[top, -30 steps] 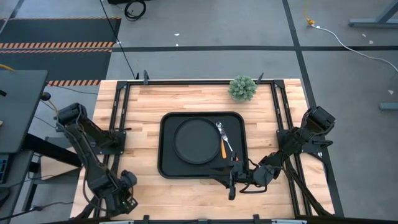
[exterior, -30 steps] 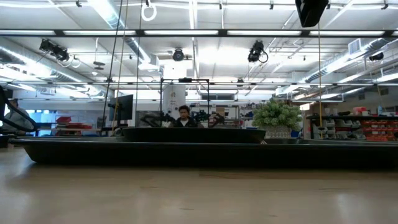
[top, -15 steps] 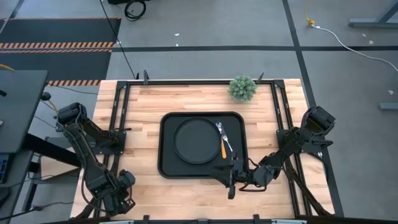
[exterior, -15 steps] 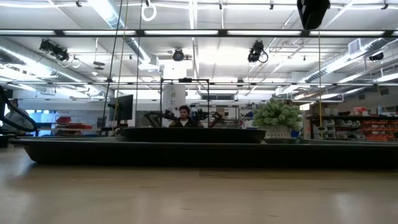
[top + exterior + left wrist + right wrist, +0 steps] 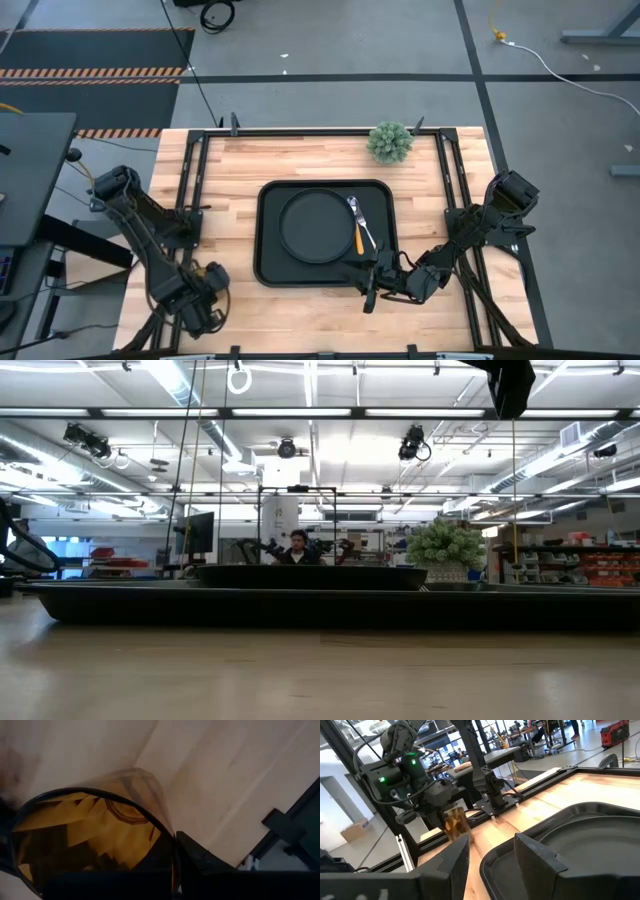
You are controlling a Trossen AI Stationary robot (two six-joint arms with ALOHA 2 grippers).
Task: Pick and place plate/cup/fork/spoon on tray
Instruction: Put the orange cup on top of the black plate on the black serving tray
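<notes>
The black tray [image 5: 268, 262] lies mid-table with the round black plate [image 5: 315, 227] on it. Two slim utensils [image 5: 358, 226], one with an orange handle, lie crossed on the tray right of the plate; I cannot tell fork from spoon. My left gripper [image 5: 207, 300] is at the table's near left, shut on the amber cup [image 5: 95, 835], which also shows in the right wrist view [image 5: 456, 822]; the gripper hides it in the high view. My right gripper [image 5: 368, 292] is open and empty at the tray's near right corner. My left gripper holds the cup by its wall just below the rim [image 5: 167, 837], one finger [image 5: 200, 860] on the outside; the other finger is inside the cup. The fingers come from above. The cup sits slightly tilted below them; whether its base is off the table, I cannot tell.
A green plant ball [image 5: 390, 142] stands at the far edge, right of centre. Black frame rails [image 5: 190, 200] run along the table's left and right sides. A person [image 5: 297, 547] sits in the room beyond. Bare wood lies between the cup and the tray.
My left gripper has moved a little toward the table's right and far edges, toward the tray, with the cup. My right gripper has shifted slightly toward the table's far edge.
</notes>
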